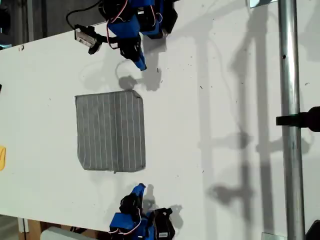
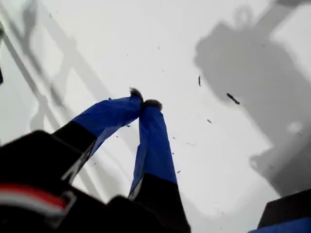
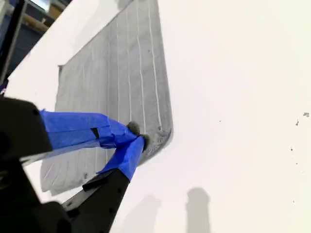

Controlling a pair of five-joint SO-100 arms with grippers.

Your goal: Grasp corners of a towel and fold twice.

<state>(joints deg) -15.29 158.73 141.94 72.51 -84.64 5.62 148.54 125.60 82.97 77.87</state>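
1. Towel (image 1: 111, 131): flat on the white table (image 1: 225, 100), left of centre in the exterior view, stripes running top to bottom of that frame, no gripper touching it.
2. My first gripper (image 1: 142, 66): upper middle of the exterior view, just above the towel's upper right corner and apart from it, tip aimed toward the towel.
3. In the first wrist view, my first gripper (image 2: 145, 101) pinched closed, dark tips touching, nothing between the jaws; only bare table (image 2: 146, 48), specks and shadows beyond.
4. My second gripper (image 1: 139, 188): bottom middle of the exterior view, just below the towel's lower right corner (image 1: 141, 167), a strip of bare table between.
5. In the second wrist view, my second gripper (image 3: 136, 136) likewise closed tip to tip, gripping nothing; towel (image 3: 112, 87) stretching away behind it, rounded near corner (image 3: 163, 133) just past the tips.
6. Metal pole (image 1: 290, 125) standing along the right of the exterior view.
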